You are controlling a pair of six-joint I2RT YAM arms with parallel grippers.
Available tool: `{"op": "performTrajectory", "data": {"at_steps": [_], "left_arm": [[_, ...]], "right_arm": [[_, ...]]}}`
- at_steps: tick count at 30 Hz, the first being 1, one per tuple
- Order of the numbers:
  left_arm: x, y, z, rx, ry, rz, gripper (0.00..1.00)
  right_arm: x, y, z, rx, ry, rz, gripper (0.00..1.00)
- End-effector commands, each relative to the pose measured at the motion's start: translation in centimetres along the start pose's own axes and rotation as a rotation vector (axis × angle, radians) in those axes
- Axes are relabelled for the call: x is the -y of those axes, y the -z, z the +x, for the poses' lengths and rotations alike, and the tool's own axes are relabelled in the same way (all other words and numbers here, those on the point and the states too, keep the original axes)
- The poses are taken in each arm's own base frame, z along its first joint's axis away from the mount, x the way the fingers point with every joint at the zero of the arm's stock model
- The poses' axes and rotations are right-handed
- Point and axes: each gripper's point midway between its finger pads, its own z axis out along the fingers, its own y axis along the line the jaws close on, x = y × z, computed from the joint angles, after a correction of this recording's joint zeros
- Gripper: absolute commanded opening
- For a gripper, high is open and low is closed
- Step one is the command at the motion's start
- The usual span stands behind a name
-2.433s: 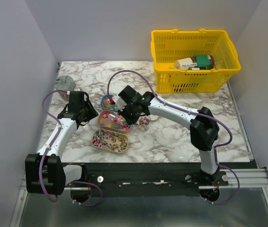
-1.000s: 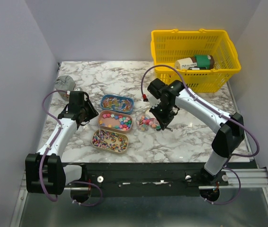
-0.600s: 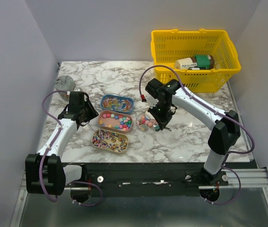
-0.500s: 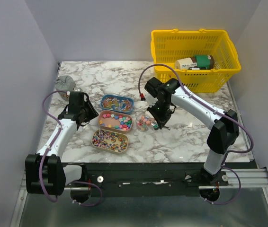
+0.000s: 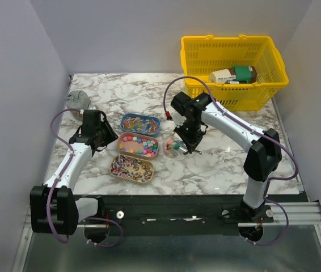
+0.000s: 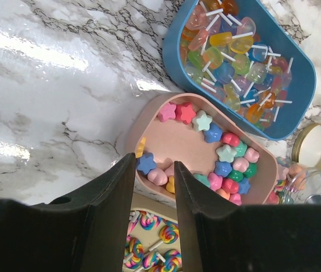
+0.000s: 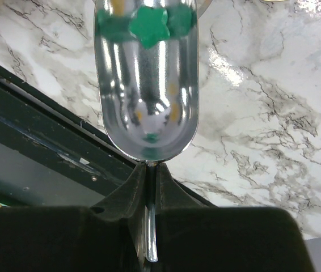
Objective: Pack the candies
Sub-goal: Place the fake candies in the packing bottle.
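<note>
Light falls evenly from above. The top view is bright with clean colours, and the arms cast only faint, soft-edged shadows on the worktop (image 5: 217,164). The polished marble throws the light back: in the left wrist view two white streaks of glare burn out its veins at the left, and smaller hot patches sit toward the top right of the right wrist view. The scoop (image 7: 146,85) acts as a curved mirror, smearing the reflection of a green candy (image 7: 148,25). Close to each lens, the left gripper (image 6: 152,164) and right gripper (image 7: 149,170) are near-black, underexposed and slightly soft. The candies (image 6: 228,158) beyond are sharp.
</note>
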Motion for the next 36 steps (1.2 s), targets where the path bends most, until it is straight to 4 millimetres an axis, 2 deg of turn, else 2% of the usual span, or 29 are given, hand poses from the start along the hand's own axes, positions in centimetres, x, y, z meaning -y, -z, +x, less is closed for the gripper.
{"op": "performTrajectory", "data": {"at_steps": [1,9,12,17,28,30,31,33,34,35,36], "left_arm": [[0.1,0.1,0.2,-0.001,0.002,0.018,0.44],[0.2,0.1,0.1,0.002,0.005,0.022,0.45],[0.1,0.1,0.2,0.002,0.006,0.022,0.45],[0.1,0.1,0.2,0.003,0.006,0.023,0.45],[0.7,0.3,0.0,0.01,0.004,0.051,0.48],[1.0,0.4,-0.1,0.016,-0.002,0.07,0.5],[1.3,0.5,-0.3,0.023,-0.007,0.086,0.52],[2.0,0.7,-0.1,0.019,-0.025,0.13,0.55],[2.5,0.8,-0.4,0.032,-0.034,0.156,0.61],[2.8,0.9,-0.3,0.032,-0.045,0.177,0.63],[3.4,1.3,-0.3,0.036,-0.052,0.211,0.65]], "right_arm": [[-0.1,0.8,0.7,-0.025,0.008,-0.004,0.01],[-0.9,1.5,1.4,-0.007,0.007,-0.044,0.01],[-1.2,1.0,2.3,-0.029,0.005,-0.062,0.01],[-0.7,1.2,2.4,-0.027,-0.004,-0.03,0.01],[1.3,4.2,-0.6,0.134,0.07,0.13,0.01],[0.7,4.5,-1.0,0.175,0.126,0.133,0.01],[0.8,4.6,-2.0,0.223,0.15,0.163,0.01],[-0.1,4.1,-2.4,0.26,0.229,0.183,0.01],[-0.4,4.8,-4.0,0.359,0.244,0.201,0.01],[-0.7,5.0,-4.5,0.398,0.267,0.205,0.01],[-1.0,4.3,-4.2,0.403,0.286,0.217,0.01]]}}
